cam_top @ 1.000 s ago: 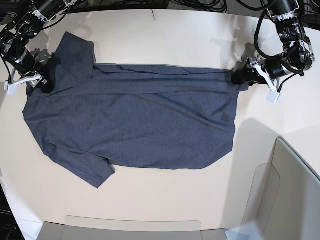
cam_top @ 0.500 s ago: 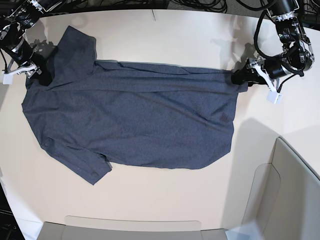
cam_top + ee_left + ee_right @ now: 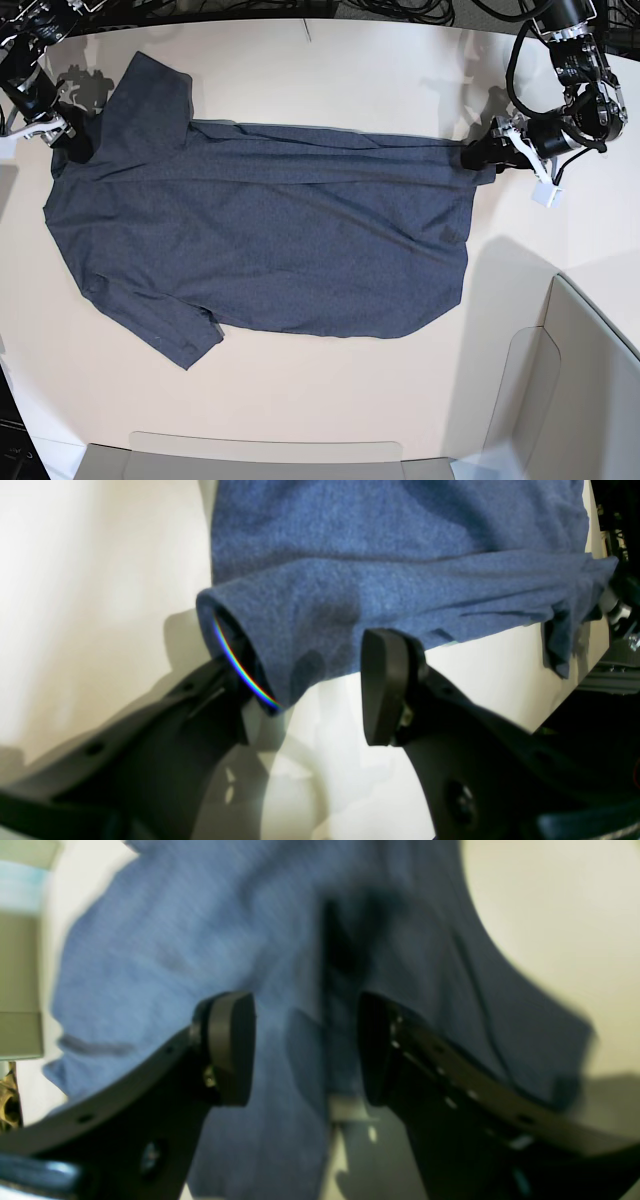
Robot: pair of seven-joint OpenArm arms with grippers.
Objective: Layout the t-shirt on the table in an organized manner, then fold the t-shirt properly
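The dark blue-grey t-shirt (image 3: pixel 270 240) lies spread lengthwise on the off-white table (image 3: pixel 330 400), plain side up, with its far long edge folded over in a narrow band. My left gripper (image 3: pixel 478 157) is at the shirt's far right hem corner. In the left wrist view this gripper (image 3: pixel 310 690) is open. The cloth corner (image 3: pixel 375 555) drapes over one finger and stays clear of the other pad (image 3: pixel 382 690). My right gripper (image 3: pixel 68 140) is at the shoulder beside the far sleeve. It is open (image 3: pixel 305 1045) over blurred cloth (image 3: pixel 150 940).
Pale grey bin-like panels stand at the front right (image 3: pixel 590 380) and along the front edge (image 3: pixel 270 455). Black cables (image 3: pixel 400 10) run behind the table's far edge. A white camera is fixed to the left arm.
My right gripper has moved toward the far left corner of the table, and the shoulder and far sleeve have shifted slightly that way. The left arm has not moved.
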